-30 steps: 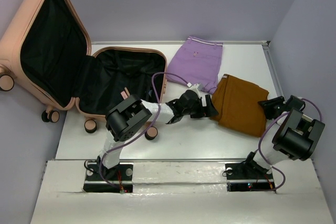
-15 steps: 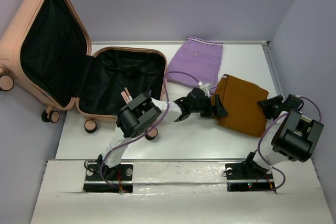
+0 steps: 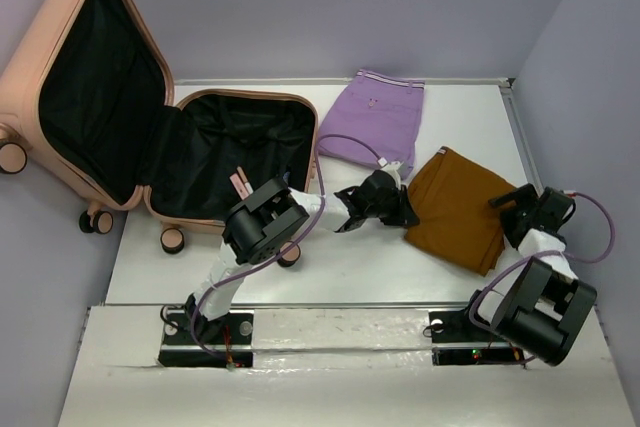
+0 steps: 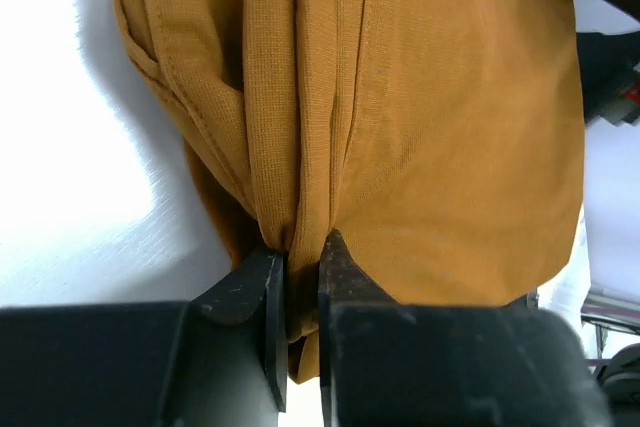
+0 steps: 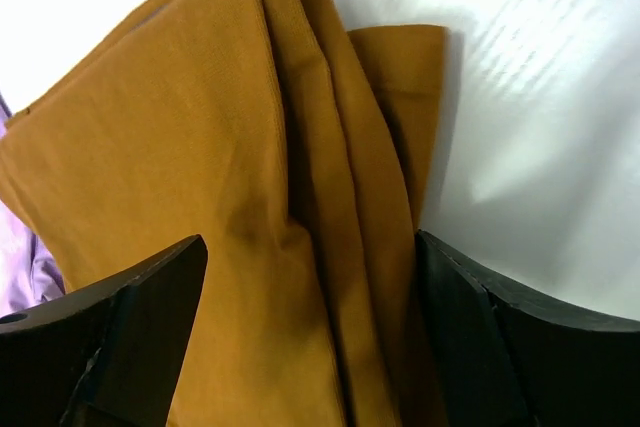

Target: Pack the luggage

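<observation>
1. The luggage [image 3: 20,77] stands open at the upper left. Its lid leans on the left wall with the black lining showing, and its base sits on the left end of the table [image 3: 350,267].
2. The left arm [image 3: 300,212] stretches across the table between the luggage and the cloths.
3. A folded mustard cloth [image 3: 455,207] lies right of centre, well apart from the luggage.
4. A purple cloth [image 3: 375,117] lies above it, and their corners are close together.
5. We see the left gripper [image 4: 297,247] pinched onto the mustard cloth's left edge.
6. The right gripper [image 5: 305,247] straddles the cloth's right edge with its fingers spread wide, gripping nothing.
</observation>
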`<state>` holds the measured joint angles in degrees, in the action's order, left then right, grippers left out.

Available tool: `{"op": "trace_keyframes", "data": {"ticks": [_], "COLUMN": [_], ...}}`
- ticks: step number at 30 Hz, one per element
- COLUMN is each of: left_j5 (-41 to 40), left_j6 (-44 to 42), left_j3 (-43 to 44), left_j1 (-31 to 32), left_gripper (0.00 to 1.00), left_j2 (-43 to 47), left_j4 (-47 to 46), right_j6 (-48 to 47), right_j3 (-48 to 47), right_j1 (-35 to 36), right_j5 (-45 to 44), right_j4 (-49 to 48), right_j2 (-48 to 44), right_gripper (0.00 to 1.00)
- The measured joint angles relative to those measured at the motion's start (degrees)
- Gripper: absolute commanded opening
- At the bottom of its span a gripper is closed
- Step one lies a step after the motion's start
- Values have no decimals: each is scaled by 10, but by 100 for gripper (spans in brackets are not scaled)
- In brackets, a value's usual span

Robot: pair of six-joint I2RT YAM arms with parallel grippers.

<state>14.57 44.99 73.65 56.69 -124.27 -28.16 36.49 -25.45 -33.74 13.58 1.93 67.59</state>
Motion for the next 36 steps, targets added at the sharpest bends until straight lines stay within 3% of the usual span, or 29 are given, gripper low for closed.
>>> {"op": "trace_keyframes", "data": {"ticks": [5,13,16,17,19,22,26,32,36], "left_j5": [-5,-2,0,2,2,4,8,6,-13], "left_j6": [-11,-21,-23,-25,-26,-29,-32,-46,-67], "left_j3": [0,0,0,0,0,0,0,0,0], "left_j1": [-2,-2,-2,-2,-3,-3,-6,-10,-6], "left_gripper": [6,6,6,6,6,6,6,6,6], "left_j2": [1,2,2,2,2,3,5,21,57], "left_j4": [3,4,4,4,4,6,11,49,115], "right_j6": [-11,-2,-2,-2,-1,7,37,102,124], "right_j3": [-18,-37,-54,-60,-66,-63,-28,72,106], "right_j1": [1,1,1,1,1,-1,-6,-12,-11], "right_j5": [-47,-57,-36,-23,4,53,107,142,163], "right_j4": [64,64,34,20,-10,-53,-136,-293,-276], "right_j2": [-37,28,65,82,106,141,168,134,25], "right_gripper": [100,98,90,77,65,34,8,7,7]}}
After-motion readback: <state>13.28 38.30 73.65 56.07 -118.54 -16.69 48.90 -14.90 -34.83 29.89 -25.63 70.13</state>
